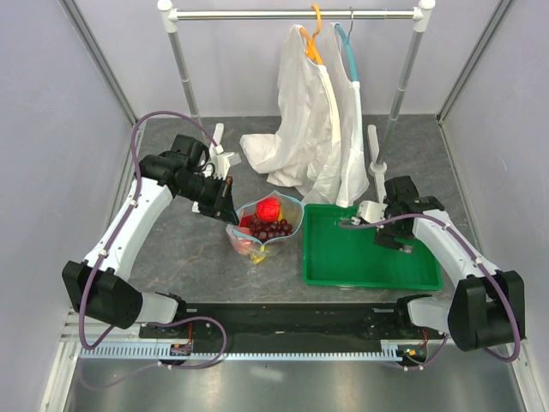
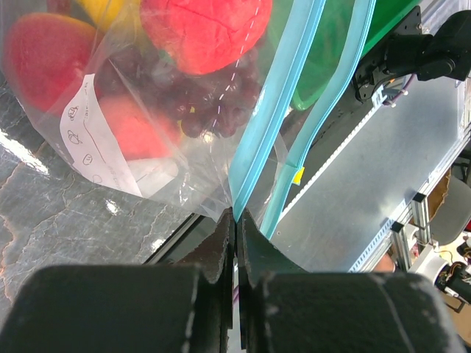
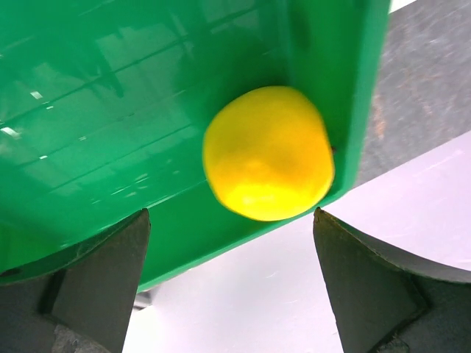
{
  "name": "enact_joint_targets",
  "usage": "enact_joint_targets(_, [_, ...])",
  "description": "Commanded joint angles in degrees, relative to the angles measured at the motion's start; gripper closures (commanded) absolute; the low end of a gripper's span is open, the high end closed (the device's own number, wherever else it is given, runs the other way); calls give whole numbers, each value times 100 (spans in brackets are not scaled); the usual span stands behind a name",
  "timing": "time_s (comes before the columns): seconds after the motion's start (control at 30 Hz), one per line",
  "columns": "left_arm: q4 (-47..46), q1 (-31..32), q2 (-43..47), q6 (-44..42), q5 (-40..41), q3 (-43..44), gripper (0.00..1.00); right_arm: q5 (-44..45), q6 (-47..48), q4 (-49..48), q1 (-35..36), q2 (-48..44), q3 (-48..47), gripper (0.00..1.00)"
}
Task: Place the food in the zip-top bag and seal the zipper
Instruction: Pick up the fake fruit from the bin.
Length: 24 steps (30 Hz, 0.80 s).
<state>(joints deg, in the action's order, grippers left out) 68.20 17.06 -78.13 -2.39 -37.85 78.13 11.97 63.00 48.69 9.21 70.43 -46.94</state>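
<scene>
A: Where's your left gripper [image 2: 234, 220]?

B: Pinched tight on the bag [image 2: 193, 187], at the corner of its mouth where the two halves of the zipper [image 2: 266, 125] meet. You hold it there so the mouth stays lifted and spread, just beside the tray [image 3: 110, 110].

A: What's in the bag?

B: Red fruit [image 2: 206, 29], grapes [image 2: 210, 103], a peach [image 2: 40, 55] and a yellow piece [image 2: 110, 9]. The zipper halves are apart, so it isn't sealed.

A: Right side?

B: Your right gripper [image 3: 229, 220] hangs with its jaws spread wide, holding nothing. It straddles a yellow fruit [image 3: 266, 153] lodged in the tray's corner. I'd say that's the last piece to load. The tray wall sits close to one finger, so you probably need a careful descent before closing.
</scene>
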Motion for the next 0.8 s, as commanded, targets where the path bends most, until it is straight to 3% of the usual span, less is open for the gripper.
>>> enact_joint_targets(0.0, [-44, -27, 114, -95, -127, 10, 98, 69, 441, -500, -69, 128, 27, 2])
enact_joint_targets(0.23, [-18, -27, 114, -77, -100, 62, 98, 113, 485, -782, -130, 603, 141, 2])
enact_joint_targets(0.77, [-9, -27, -80, -24, -153, 194, 98, -221, 783, 255, -148, 568, 431, 2])
